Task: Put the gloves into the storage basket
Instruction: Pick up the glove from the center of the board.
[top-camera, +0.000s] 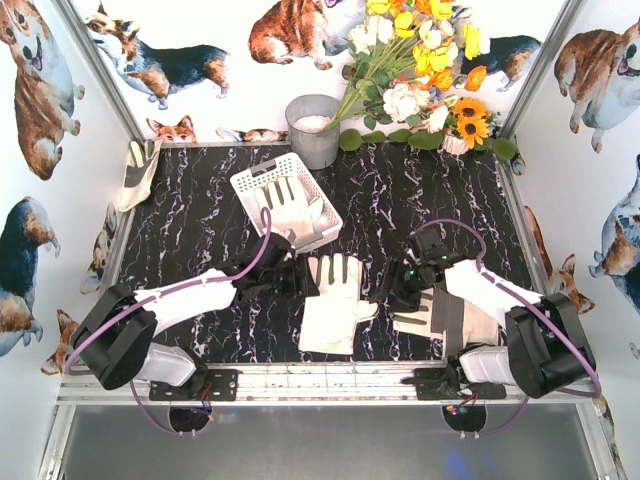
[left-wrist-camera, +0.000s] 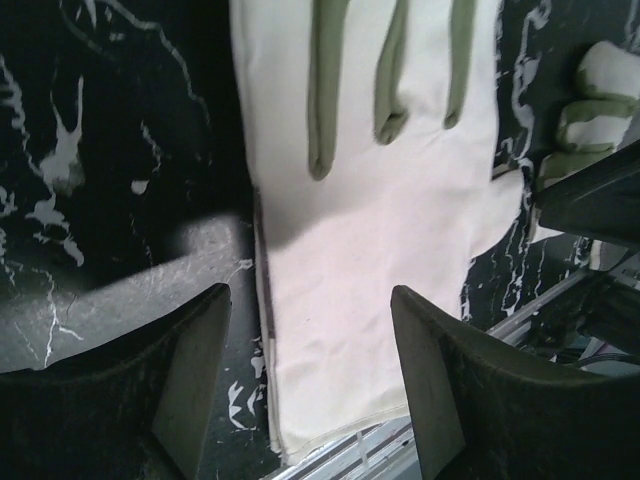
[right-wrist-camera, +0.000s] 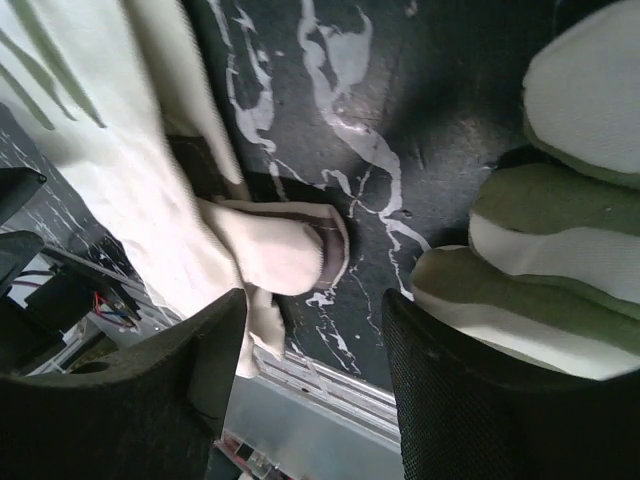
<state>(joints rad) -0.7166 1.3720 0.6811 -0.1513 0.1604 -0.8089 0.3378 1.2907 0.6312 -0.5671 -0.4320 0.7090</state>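
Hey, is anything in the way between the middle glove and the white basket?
Nothing visible. Only bare tabletop separates the middle glove from the storage basket, which already holds one glove. The left end effector is over the middle glove's edge, open.

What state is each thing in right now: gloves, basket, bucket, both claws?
Basket: open side up.
Basket glove: lying inside it.
Middle glove: lying flat, not held.
Right glove: lying flat, partly hidden.
Corner glove: draped at far left.
Bucket: upright, something white inside.
Left gripper: open above middle glove.
Right gripper: open, empty.
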